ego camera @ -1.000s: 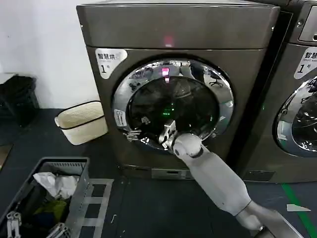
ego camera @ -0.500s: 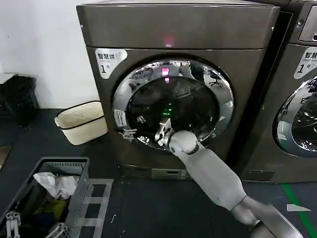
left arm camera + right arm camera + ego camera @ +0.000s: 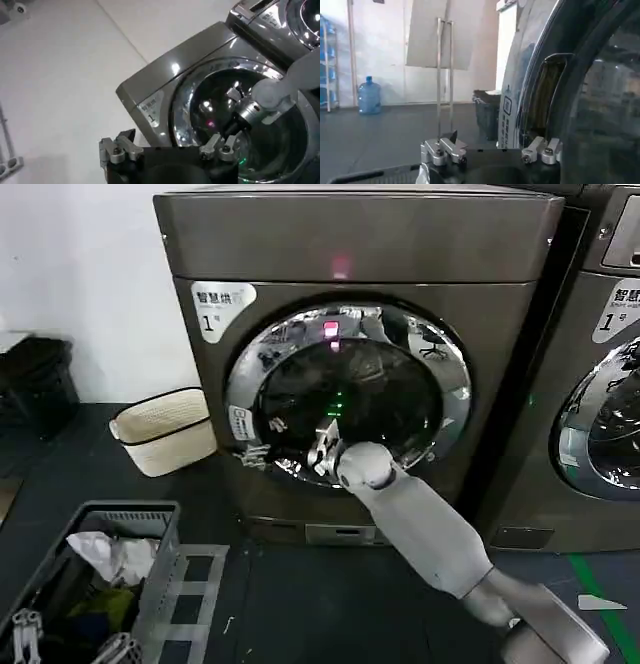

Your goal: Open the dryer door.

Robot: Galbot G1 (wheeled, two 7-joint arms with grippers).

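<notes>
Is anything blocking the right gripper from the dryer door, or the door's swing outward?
Nothing visible does. The right gripper is already at the dryer door, low on its glass toward the left rim. The floor in front looks bare; the laundry basket and crate sit off to the left.

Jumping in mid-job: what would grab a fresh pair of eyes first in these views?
The large round chrome-ringed dryer door with dark tinted glass dominates the front of the grey machine, still closed. The right gripper, on its pale grey arm, is up against the door's lower glass near the left rim; the wrist view shows its fingers open by the door's edge recess. A second grey machine with a similar door stands at the right edge.
</notes>
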